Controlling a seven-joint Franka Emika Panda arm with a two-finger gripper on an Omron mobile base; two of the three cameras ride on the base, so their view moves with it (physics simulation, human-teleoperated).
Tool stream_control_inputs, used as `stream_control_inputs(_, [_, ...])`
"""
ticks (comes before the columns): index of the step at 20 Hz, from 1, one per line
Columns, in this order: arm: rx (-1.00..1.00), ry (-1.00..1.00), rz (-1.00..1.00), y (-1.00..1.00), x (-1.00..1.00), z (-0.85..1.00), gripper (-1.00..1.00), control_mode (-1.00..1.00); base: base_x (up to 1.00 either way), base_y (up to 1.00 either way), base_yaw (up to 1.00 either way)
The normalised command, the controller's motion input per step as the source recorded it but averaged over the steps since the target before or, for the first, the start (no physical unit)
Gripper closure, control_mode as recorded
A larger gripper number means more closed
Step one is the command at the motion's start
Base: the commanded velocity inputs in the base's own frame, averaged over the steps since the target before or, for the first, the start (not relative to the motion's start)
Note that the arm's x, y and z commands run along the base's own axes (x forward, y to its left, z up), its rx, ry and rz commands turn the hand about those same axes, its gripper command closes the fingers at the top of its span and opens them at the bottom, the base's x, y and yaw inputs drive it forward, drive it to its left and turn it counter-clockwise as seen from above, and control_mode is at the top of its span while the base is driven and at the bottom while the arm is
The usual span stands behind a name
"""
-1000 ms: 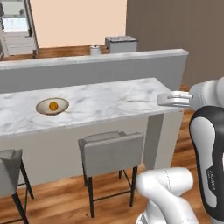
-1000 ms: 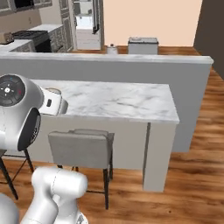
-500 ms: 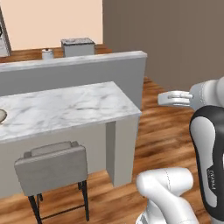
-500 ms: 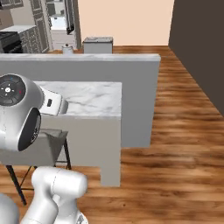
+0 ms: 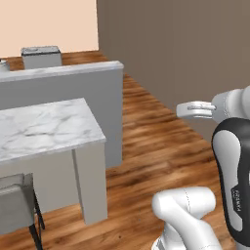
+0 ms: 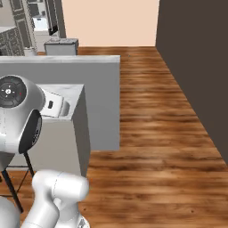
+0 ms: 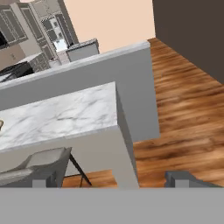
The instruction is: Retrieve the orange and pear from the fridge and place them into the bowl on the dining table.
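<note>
The claw [image 5: 183, 110] hangs over the wood floor [image 5: 156, 146], well right of the bench [image 5: 44, 127], fingers spread and holding nothing. In the hand view the bench [image 7: 65, 116] is cut off at the left edge, where a brown sliver, possibly the bowl, cannot be made out. The fridge [image 6: 42, 20] stands far back, partly cropped
</note>
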Motion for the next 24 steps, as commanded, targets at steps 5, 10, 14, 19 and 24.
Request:
stream_control_inputs(5, [0.00, 0.00, 0.00, 0.00, 0.00, 0.00, -1.00, 1.00, 0.56, -1.00, -0.08])
stream_control_inputs(10, [0.00, 0.00, 0.00, 0.00, 0.00, 0.00, -1.00, 1.00, 0.83, -0.90, -0.10])
stream_control_inputs(14, [0.00, 0.00, 0.00, 0.00, 0.00, 0.00, -1.00, 1.00, 1.00, -0.47, -0.07])
stream_control_inputs(19, [0.00, 0.00, 0.00, 0.00, 0.00, 0.00, -1.00, 1.00, 1.00, -0.16, -0.04])
stream_control_inputs(24, [0.00, 0.00, 0.00, 0.00, 0.00, 0.00, -1.00, 1.00, 1.00, 0.00, 0.00])
